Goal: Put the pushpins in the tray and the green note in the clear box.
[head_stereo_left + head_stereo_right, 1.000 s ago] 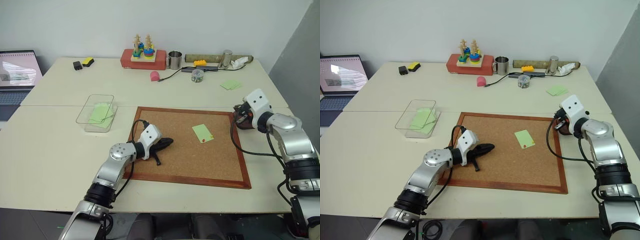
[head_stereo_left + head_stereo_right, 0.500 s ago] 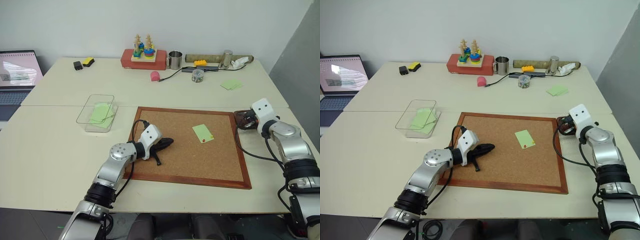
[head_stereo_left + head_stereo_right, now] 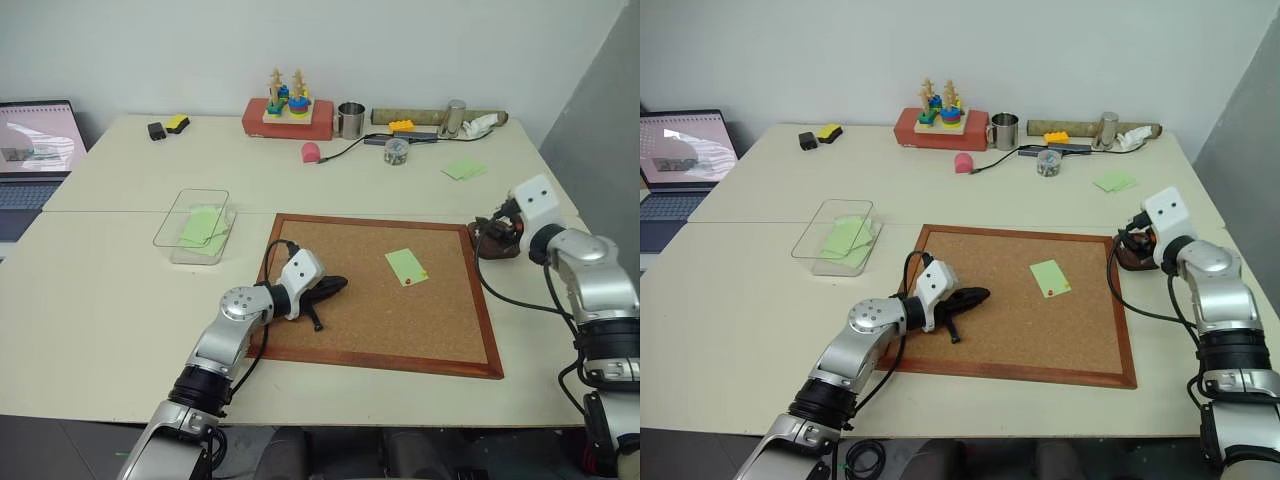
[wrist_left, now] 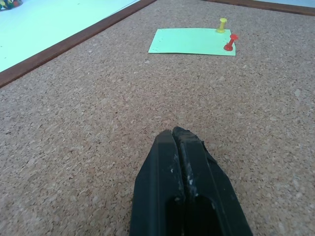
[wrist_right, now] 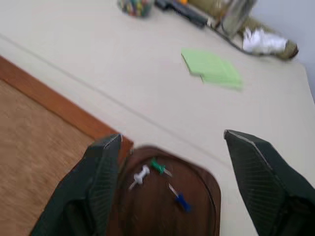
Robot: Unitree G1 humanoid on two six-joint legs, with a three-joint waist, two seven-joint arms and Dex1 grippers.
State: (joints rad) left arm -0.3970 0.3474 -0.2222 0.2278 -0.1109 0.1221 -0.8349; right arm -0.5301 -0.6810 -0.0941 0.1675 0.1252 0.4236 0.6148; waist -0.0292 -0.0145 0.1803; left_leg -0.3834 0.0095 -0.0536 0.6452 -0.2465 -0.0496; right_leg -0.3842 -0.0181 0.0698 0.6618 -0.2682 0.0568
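Cork board (image 3: 380,300): left claw (image 4: 183,142) flat, closed.

Your right gripper (image 5: 170,147): jaws spread wide, one finger on each side of tray (image 5: 197,216). Tray: dark brown, rounded rim, sits on desk (image 5: 98,54) just beside cork board (image 5: 34,142) frame corner. Inside tray: white pushpin (image 5: 141,175), green pushpin (image 5: 158,166), blue pushpin (image 5: 180,199), lying apart from one another. Nothing between fingers. Farther off on desk: green note pad (image 5: 211,69), jar of coloured pins (image 5: 135,6), crumpled white item (image 5: 263,40), blurred.
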